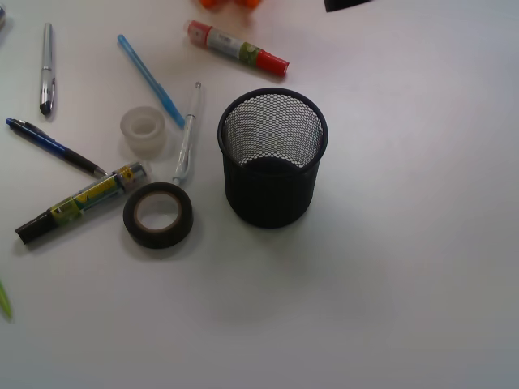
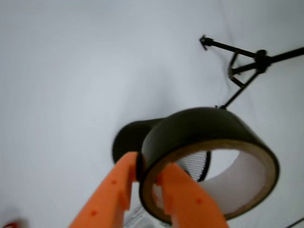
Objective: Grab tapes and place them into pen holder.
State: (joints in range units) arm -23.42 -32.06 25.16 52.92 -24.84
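In the wrist view my gripper (image 2: 146,166) is shut on the wall of a dark tape roll (image 2: 209,128) with a tan inner core, one orange finger inside the ring and one outside. The roll hangs above the table, and the black mesh pen holder (image 2: 127,141) shows below and behind it. In the front view the pen holder (image 1: 273,158) stands upright mid-table. A translucent white tape (image 1: 143,130) and a wider black tape (image 1: 158,215) with a tan core lie flat to its left. The held roll is not visible in the front view.
Pens and markers lie left of and behind the holder: a red-capped marker (image 1: 237,47), a blue pen (image 1: 151,79), a white pen (image 1: 186,134), a silver pen (image 1: 47,69), a dark blue pen (image 1: 53,147) and a yellow-labelled marker (image 1: 81,201). A camera stand (image 2: 247,66) stands farther off.
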